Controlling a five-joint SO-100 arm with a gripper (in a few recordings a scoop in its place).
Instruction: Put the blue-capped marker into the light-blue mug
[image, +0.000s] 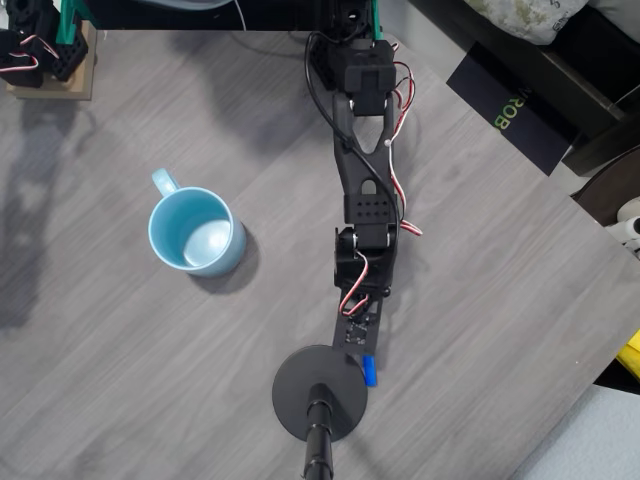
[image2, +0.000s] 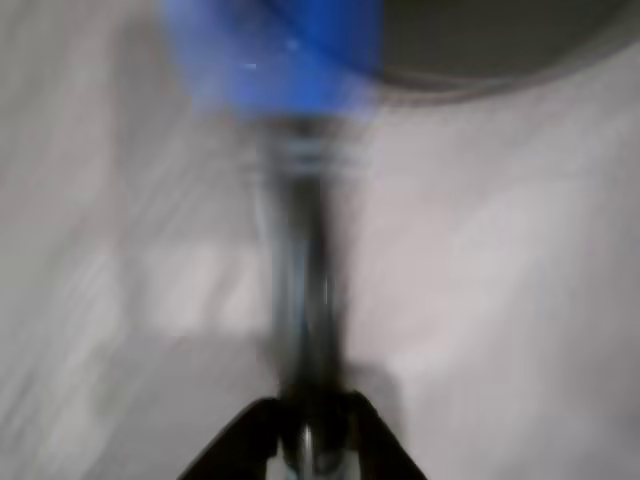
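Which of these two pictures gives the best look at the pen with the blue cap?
The wrist view: the slim blue-capped marker with a dark barrel runs up the middle, cap at the top, though blurred. In the overhead view only its blue cap peeks out beside the arm's tip.

Overhead view sharp, evenly lit, soft shadows on table (image: 120, 380); wrist view heavily blurred.

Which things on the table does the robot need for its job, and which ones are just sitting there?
Needed for the job:
- slim marker with a bright blue cap and dark barrel, at the black gripper
- round pale-blue ceramic mug with a loop handle, standing upright, apart from the arm

Just lying about:
- round black stand base with a pole
- black box with green lettering
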